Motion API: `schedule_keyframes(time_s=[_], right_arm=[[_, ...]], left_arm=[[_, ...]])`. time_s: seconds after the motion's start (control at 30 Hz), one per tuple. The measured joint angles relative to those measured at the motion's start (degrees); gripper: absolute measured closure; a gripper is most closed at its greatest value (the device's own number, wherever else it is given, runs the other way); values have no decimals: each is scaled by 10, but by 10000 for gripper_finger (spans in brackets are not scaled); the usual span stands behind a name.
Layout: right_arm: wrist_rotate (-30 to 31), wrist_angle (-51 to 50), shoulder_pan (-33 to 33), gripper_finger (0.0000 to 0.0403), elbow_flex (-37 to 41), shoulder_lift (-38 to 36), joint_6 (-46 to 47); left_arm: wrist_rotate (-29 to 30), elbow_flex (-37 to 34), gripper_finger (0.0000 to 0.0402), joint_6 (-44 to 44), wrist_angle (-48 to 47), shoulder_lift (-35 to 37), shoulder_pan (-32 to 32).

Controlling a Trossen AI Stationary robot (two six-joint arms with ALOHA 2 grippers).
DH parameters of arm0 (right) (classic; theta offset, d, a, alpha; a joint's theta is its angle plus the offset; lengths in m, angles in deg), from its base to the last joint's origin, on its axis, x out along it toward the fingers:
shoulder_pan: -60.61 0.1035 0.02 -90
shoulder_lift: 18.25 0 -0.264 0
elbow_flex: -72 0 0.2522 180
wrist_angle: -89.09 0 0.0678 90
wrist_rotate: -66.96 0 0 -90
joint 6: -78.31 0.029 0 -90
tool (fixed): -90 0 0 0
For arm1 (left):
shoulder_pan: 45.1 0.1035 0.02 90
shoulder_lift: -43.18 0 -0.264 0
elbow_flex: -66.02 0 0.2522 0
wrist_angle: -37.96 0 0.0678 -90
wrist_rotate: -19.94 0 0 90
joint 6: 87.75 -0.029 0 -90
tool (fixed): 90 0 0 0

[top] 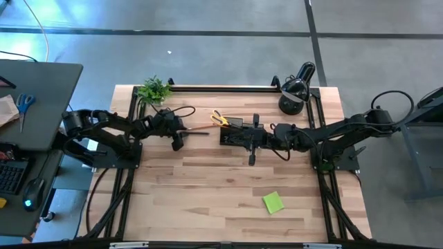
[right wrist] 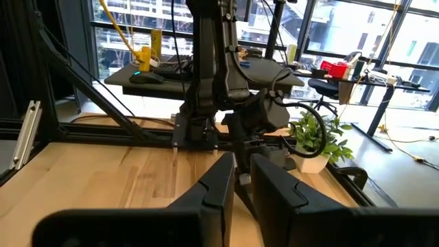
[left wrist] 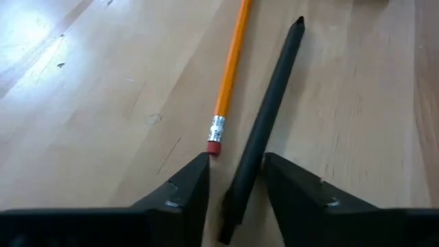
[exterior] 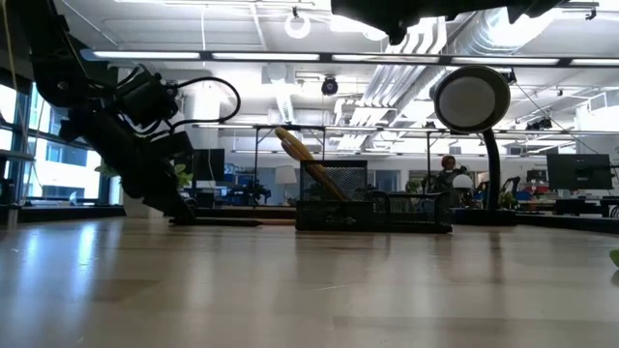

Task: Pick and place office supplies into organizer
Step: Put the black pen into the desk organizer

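On the desk, left of middle: the left gripper (left wrist: 236, 180) sits low over the wood, pointing toward the organizer.
Left fingers: one finger (left wrist: 184, 193) and its partner stand a little apart, straddling the black pen (left wrist: 269, 116); they are not visibly pressed against it, so no firm hold shows.
Pen: lies flat on the desk (top: 208, 187), its end between the fingers.
Pencil: an orange pencil (left wrist: 230, 65) lies just beside the pen, its eraser end close to one left finger.
Left arm: reaches in from the left edge, elbow bent, wrist tipped down.
Right gripper (top: 252, 158): high above the organizer, fingers nearly together, with nothing between them.
Right arm: stretches in from the right edge, raised and fairly straight.
Organizer (top: 235, 131): black mesh tray at the back middle of the desk, with yellow-handled scissors (top: 219, 118) sticking out of its taller section.
Sticky pad (top: 273, 203): lime green, lying well apart near the front right.
Lamp (top: 296, 88): black, at the back right corner.
Plant (top: 154, 90): at the back left corner.
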Motion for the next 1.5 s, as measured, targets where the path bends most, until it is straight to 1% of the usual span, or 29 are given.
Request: schedule_keyframes(time_s=[0.23, 0.33, 0.4, 0.5, 0.63, 0.73, 0.93, 1.07, 1.27, 1.4, 1.5], right_arm=[[0, -9, 0, 359, 0, 0, 12], [0, -9, 0, 359, 0, 0, 12], [0, -9, 0, 359, 0, 0, 13], [0, -14, 0, 359, 0, 0, 13], [0, -18, 0, 359, 0, 0, 23], [0, -17, 0, 359, 0, 0, 23], [0, -17, 0, 359, 0, 0, 23], [0, -17, 0, 359, 0, 0, 23], [0, -18, 0, 359, 0, 0, 26], [2, -37, 0, 359, 0, 0, 44], [15, -47, 2, 358, 0, 9, 43]], left_arm=[[-5, 0, 354, -12, 0, 0, 0], [-11, 0, 379, -23, 1, 0, 0], [-14, 0, 389, -27, 1, 0, 0], [-15, 0, 389, -38, 1, 0, 0], [-14, 0, 371, -43, 0, 0, 0], [-23, 0, 366, -52, -1, 0, 0], [-66, 19, 385, -55, -21, 0, -1], [-97, 43, 392, -54, -61, 1, -1], [-142, 74, 382, -54, -119, 1, -1], [-177, 93, 384, -53, -166, 18, -6], [-178, 108, 386, -48, -198, 44, -28]])
